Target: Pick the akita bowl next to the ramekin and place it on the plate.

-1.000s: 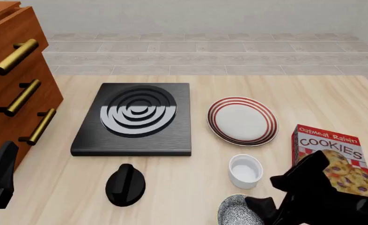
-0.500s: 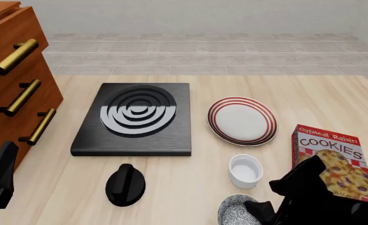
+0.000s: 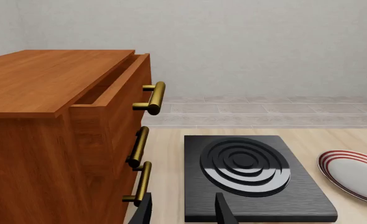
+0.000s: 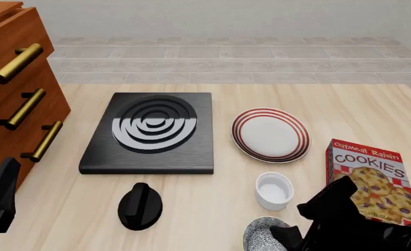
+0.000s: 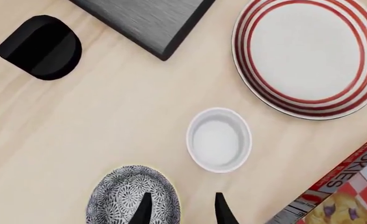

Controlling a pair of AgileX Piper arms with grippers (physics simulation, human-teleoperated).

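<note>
On the desk [image 4: 373, 112] I count one bowl [image 5: 133, 196], one ramekin [image 5: 219, 139] and one plate [image 5: 308, 57]. There is one black hob [image 4: 151, 132] with its rings, one black knob-like piece [image 4: 140, 206], and one cookie box [image 4: 373, 175]. At the left stands one wooden dresser [image 3: 52, 140], and I can count three brass handles [image 3: 151, 98] on it. Two arms are in the room, so two end effectors: the left end effector [image 3: 183, 212] and the right end effector [image 5: 182, 210], each showing two dark fingers [image 5: 144, 210].

akita bowl [image 5: 132, 195]: black-white speckle (pale rim)
ramekin [image 5: 219, 139]: plain white
plate [image 5: 310, 57]: white, red rings
cookie box [image 4: 368, 178]: red
</note>
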